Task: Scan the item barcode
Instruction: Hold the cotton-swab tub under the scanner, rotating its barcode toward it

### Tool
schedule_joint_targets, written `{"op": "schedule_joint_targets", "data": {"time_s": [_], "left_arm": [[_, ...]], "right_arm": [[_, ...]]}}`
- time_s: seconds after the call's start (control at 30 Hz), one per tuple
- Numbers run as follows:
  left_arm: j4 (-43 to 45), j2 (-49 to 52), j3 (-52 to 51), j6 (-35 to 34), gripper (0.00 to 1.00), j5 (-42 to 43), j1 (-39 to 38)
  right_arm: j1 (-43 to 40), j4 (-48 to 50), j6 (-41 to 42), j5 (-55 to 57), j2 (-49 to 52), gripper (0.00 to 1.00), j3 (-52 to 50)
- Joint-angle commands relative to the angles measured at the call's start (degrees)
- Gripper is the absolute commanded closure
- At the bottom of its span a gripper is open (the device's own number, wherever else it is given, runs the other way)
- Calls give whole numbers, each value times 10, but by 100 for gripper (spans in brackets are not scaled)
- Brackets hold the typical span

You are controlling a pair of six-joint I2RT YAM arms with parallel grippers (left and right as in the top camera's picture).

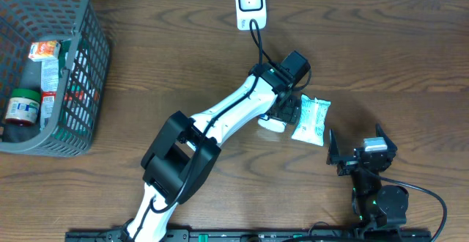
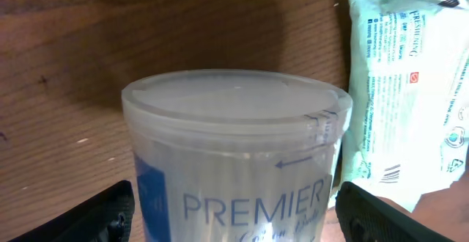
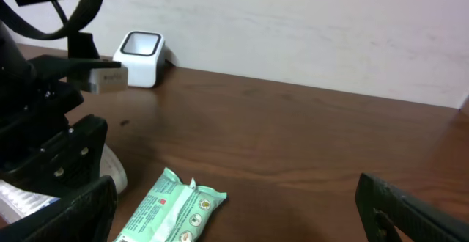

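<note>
Your left end effector (image 2: 234, 211) stood spread, its fingers (image 2: 95, 216) flanking the clear round plastic tub (image 2: 234, 139) marked PREMIER, on the brown wooden table (image 1: 168, 59) just beside a pale green wipes packet (image 2: 410, 88); your right end effector (image 3: 234, 209) gaped wide and empty, well apart from the white scanner (image 1: 249, 4)
</note>
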Motion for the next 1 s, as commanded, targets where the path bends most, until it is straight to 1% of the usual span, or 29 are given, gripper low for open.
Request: {"op": "schedule_joint_targets", "data": {"time_s": [0.0, 0.97], "left_arm": [[-3, -18, 0, -1, 14, -1, -1], [-3, -53, 4, 12, 14, -1, -1]], "right_arm": [[3, -2, -3, 1, -3, 1, -1], [3, -2, -3, 1, -3, 1, -1]]}}
